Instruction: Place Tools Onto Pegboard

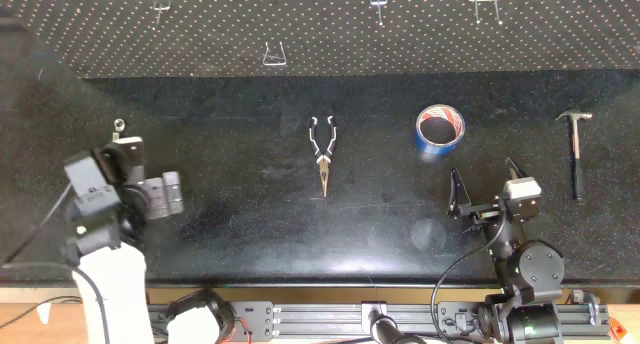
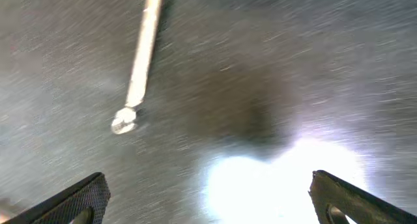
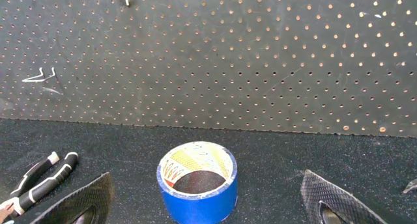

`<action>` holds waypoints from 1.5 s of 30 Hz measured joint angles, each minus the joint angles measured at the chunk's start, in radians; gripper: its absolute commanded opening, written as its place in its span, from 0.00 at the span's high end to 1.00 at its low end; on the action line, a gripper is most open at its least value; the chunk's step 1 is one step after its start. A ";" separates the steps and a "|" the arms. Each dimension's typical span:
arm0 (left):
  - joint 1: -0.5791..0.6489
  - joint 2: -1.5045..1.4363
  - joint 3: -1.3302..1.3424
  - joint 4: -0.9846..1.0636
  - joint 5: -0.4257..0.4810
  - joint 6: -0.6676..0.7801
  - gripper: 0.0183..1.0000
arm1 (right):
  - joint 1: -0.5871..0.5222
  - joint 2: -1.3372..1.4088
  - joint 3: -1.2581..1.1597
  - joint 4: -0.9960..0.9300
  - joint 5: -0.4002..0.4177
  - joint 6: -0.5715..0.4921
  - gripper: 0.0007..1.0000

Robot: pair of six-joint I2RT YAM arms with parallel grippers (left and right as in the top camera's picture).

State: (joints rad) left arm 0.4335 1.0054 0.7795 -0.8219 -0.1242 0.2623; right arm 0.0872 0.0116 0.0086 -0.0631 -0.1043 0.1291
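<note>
Black-handled pliers lie at the middle of the black table. A blue tape roll stands upright to their right, and a hammer lies at the far right. My right gripper is open just in front of the tape roll, facing it and the pegboard, with the pliers' handles off to one side. My left gripper points down at the table at the far left, open wide. A silver wrench lies beyond its fingertips, its ring end showing from above.
The pegboard runs along the back with several metal hooks: a wire loop lowest, and others higher up. Bare black table lies between the tools.
</note>
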 measured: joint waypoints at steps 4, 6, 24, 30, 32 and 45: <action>0.141 0.074 0.009 -0.005 -0.043 0.095 0.01 | 0.000 0.000 0.000 0.000 0.002 0.000 0.06; 0.212 0.092 0.012 -0.005 -0.027 0.135 0.01 | 0.000 0.000 0.000 0.000 0.002 0.000 0.06; 0.491 0.457 0.219 -0.126 0.198 0.464 0.01 | 0.000 0.000 0.000 0.000 0.002 0.000 0.06; 0.468 0.615 0.401 -0.163 0.211 0.472 0.01 | 0.000 0.000 0.000 0.000 0.002 0.000 0.06; 0.428 0.670 0.452 -0.168 0.211 0.472 0.01 | 0.000 0.000 0.000 0.000 0.002 0.000 0.06; 0.303 0.852 0.589 -0.138 0.211 0.362 0.01 | 0.000 0.000 0.000 0.000 0.002 0.000 0.06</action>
State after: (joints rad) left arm 0.7364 1.8576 1.3689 -0.9600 0.0868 0.6239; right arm 0.0872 0.0116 0.0086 -0.0631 -0.1024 0.1291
